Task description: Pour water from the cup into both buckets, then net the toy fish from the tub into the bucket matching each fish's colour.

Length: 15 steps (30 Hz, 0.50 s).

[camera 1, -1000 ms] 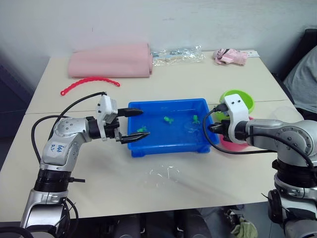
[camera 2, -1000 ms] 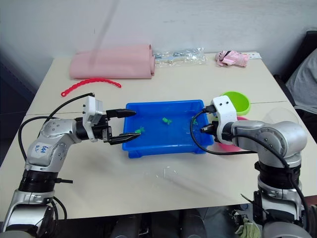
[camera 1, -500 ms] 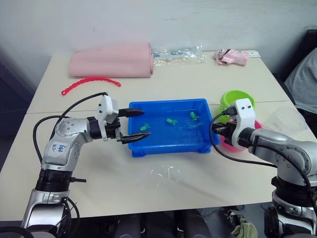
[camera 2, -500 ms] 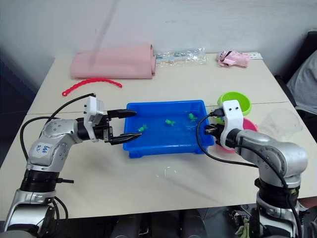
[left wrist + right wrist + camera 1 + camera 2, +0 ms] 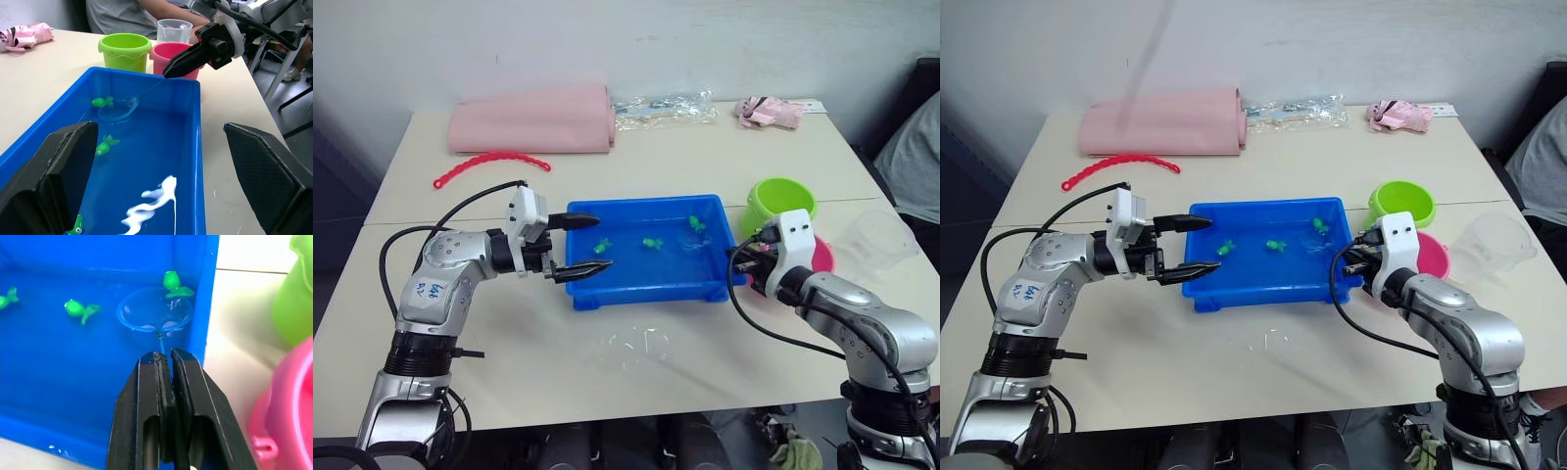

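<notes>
A small round net with a blue rim and fine mesh rests in the water at the right end of the shallow, bright blue rectangular plastic tub, a tiny bright green toy fish touching its far rim and two more green fish floating well apart toward the middle. The right gripper, poised over the tub's right wall, is clamped tight on the net's thin handle. Beside it stand the pink plastic bucket, the lime green bucket and a clear plastic cup. The left gripper, fingers spread wide and empty, hovers over the tub's left end.
</notes>
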Motion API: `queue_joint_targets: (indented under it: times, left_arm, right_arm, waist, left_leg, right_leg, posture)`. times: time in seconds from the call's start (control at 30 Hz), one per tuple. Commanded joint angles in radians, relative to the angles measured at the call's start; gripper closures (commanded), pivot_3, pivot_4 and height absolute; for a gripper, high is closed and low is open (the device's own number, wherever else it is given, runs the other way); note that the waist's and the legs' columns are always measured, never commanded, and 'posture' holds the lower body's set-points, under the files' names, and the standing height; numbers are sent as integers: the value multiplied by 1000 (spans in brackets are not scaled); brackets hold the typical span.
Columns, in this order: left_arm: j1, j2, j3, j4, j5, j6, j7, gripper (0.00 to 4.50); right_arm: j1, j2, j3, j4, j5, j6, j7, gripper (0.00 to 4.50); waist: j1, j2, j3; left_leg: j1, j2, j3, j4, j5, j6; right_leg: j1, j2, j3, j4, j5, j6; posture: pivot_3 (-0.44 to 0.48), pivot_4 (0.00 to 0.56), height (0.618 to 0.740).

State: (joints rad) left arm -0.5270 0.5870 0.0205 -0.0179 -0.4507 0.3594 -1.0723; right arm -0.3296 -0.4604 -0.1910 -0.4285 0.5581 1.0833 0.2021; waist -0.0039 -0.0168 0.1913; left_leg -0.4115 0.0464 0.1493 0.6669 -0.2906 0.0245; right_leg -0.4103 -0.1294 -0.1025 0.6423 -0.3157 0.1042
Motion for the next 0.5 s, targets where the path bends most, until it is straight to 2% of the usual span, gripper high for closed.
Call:
queue_joint_targets:
  times: [0.03,0.27,0.5]
  left_arm:
    - [-13,-6,9,-4,-11,-11,0,23]
    - [-7,-9,11,-11,-11,-11,3,23]
    - [3,-7,16,-19,-13,-9,5,23]
  right_arm:
    - [-6,17,6,-2,-29,-51,-8,4500]
    - [-18,54,19,28,-68,-121,-13,4500]
    - [30,74,-4,3,-74,-208,12,4500]
  waist:
    - [0,0,0]
    - [0,0,0]
    - [0,0,0]
  left_leg:
    - [0,0,0,0,0,0]
    - [0,0,0,0,0,0]
    - [0,0,0,0,0,0]
  right_leg:
    - [0,0,0,0,0,0]
    - [0,0,0,0,0,0]
    - [0,0,0,0,0,0]
  posture:
    - [0,150,740]
    - [0,150,740]
    - [0,150,740]
